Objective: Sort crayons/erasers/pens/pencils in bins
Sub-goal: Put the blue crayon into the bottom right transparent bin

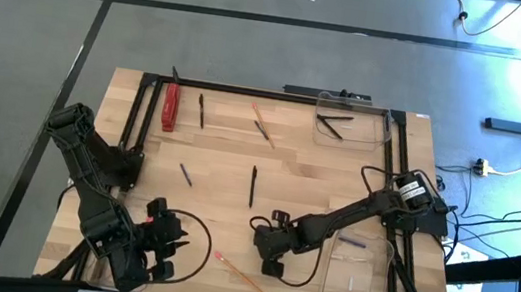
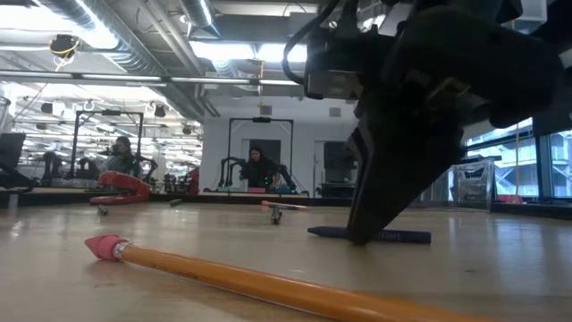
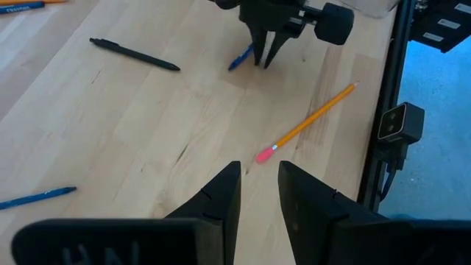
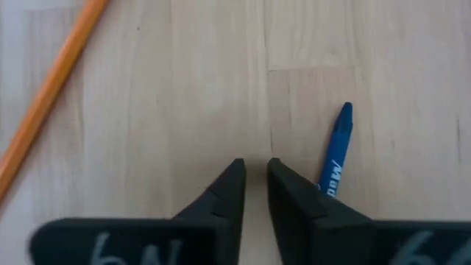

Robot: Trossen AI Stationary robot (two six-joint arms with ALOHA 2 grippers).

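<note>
My right gripper stands at the table's near middle, fingers pointing down to the wood, a narrow gap between the tips and nothing in it. A blue crayon lies flat just beside the outer side of one finger; the left wrist view shows this crayon too. A long pencil with a pink end lies nearer the front edge. My left gripper hangs open above the table's near left, holding nothing. My right gripper has one finger down at the table right in front of the blue crayon's middle. Whether that finger touches the crayon I cannot tell. The crayon lies flat on the wood, outside the gap between the fingers.
A clear bin at the far right holds black pens; another bin at the near right holds a crayon. Loose on the table: two black pens, a second pencil, another crayon, a red object.
</note>
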